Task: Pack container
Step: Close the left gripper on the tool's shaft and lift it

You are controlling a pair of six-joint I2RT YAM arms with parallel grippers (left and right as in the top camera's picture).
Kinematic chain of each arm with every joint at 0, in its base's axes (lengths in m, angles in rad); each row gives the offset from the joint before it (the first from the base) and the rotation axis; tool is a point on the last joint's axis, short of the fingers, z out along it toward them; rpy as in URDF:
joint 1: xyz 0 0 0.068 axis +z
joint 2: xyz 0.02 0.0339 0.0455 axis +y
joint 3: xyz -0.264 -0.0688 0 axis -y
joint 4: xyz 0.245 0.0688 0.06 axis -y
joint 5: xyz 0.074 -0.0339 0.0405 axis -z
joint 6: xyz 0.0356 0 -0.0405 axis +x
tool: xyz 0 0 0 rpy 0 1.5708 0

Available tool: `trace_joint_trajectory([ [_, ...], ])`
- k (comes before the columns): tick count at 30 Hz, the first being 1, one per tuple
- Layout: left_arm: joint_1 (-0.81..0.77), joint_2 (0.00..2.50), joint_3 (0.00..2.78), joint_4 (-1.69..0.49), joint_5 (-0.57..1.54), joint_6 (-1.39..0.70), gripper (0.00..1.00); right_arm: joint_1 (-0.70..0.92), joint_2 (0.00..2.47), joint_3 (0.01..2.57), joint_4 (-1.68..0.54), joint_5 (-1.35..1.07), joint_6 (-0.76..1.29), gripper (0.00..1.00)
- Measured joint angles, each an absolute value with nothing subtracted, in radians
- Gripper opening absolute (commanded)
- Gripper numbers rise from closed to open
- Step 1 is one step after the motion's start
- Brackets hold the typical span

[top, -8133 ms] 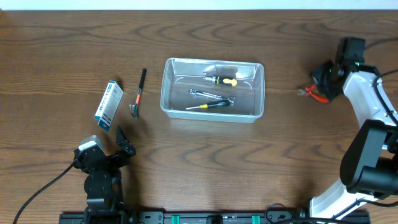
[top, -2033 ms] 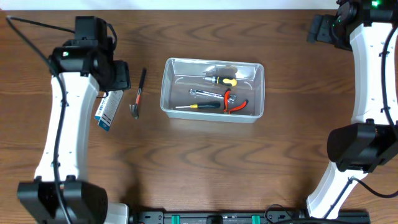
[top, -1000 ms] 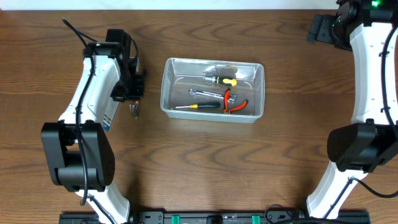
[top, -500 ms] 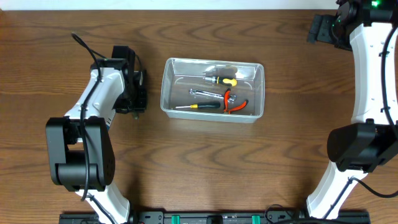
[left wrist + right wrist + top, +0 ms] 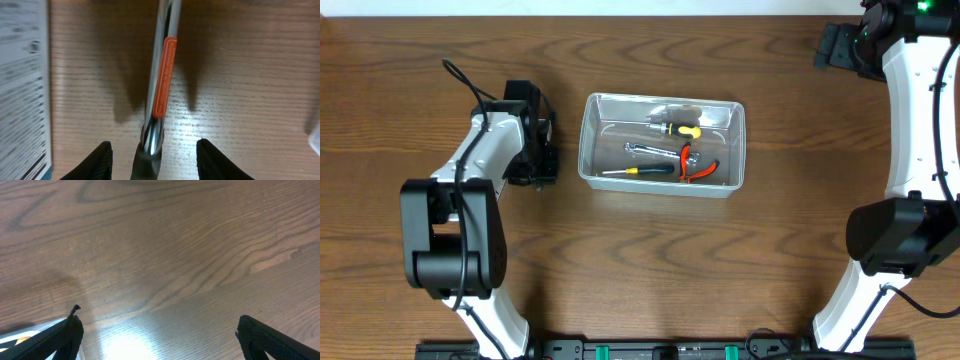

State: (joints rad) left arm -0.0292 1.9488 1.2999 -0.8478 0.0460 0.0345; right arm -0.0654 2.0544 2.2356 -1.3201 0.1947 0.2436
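Note:
The container, a grey plastic bin, stands mid-table and holds a black-and-yellow screwdriver, a wrench, a slim yellow-handled screwdriver and red pliers. Left of it, my left gripper hangs low over a hammer and hides it from above. In the left wrist view the hammer's chrome shaft with an orange strip runs between the fingers of my left gripper. The jaws are open, with a gap on each side of the shaft. My right gripper is at the far right corner; in its own view it is wide open over bare wood.
A blue-and-white cardboard box lies just left of the hammer, close to the left finger. The left arm arches over that side of the table. The right arm runs along the right edge.
The left gripper has settled lower over the hammer and its jaws have closed partway. The right arm has risen and opened its gripper, and the red pliers now lie in the container.

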Motion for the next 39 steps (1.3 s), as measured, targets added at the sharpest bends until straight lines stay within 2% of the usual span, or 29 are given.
trace_joint_trajectory([
  [5,-0.029,1.987,1.3,-0.848,0.046,0.035,0.41,-0.065,2.054,2.236,-1.32,0.195,0.244,0.99],
  [8,-0.029,1.995,1.3,-0.848,0.046,0.034,0.32,-0.065,2.054,2.236,-1.32,0.195,0.244,0.99],
  [14,-0.029,1.995,1.3,-0.848,0.046,0.042,0.28,-0.065,2.055,2.236,-1.32,0.195,0.244,0.99],
  [21,-0.029,1.995,1.3,-0.841,0.046,0.047,0.19,-0.065,2.054,2.236,-1.32,0.195,0.244,0.99],
  [23,-0.029,1.995,1.3,-0.84,0.046,0.045,0.07,-0.065,2.054,2.236,-1.32,0.195,0.244,0.99],
  [24,-0.029,1.995,1.3,-0.84,0.046,0.047,0.06,-0.065,2.055,2.236,-1.32,0.195,0.244,0.99],
  [39,-0.024,1.993,1.332,-0.875,0.046,0.05,0.06,-0.065,2.054,2.236,-1.32,0.195,0.244,0.99],
])
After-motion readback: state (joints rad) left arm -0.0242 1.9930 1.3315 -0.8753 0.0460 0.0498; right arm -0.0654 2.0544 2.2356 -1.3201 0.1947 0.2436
